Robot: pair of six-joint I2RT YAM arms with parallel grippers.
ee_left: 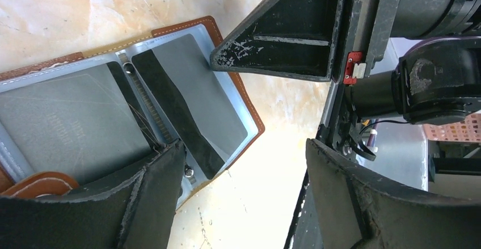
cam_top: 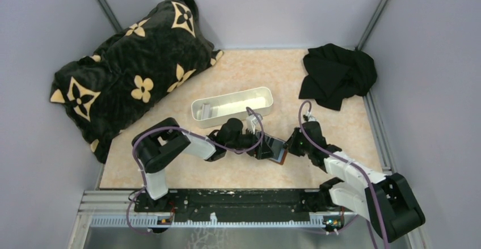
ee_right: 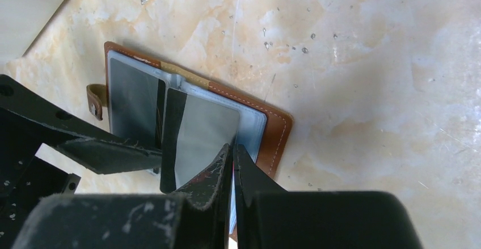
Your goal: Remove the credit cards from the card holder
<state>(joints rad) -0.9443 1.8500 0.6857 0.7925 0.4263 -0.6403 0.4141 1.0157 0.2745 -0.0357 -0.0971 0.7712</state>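
Observation:
The brown card holder (cam_top: 276, 149) lies open on the table between both grippers, with its blue-grey pockets up (ee_right: 278, 130). My left gripper (cam_top: 258, 141) is open; one finger (ee_left: 153, 192) presses on the holder's spine beside the left page, the other stands off the holder. A grey credit card (ee_left: 68, 124) sits in that left page. My right gripper (ee_right: 232, 152) is shut on the edge of a grey credit card with a black stripe (ee_right: 198, 130), which sits askew and sticks partly out of the right page (ee_left: 198, 90).
A long white tray (cam_top: 232, 106) stands just behind the holder, with a small grey piece in its left end. A black patterned pillow (cam_top: 130, 73) lies at the back left, and a black cloth (cam_top: 337, 73) at the back right. Grey walls close in the table.

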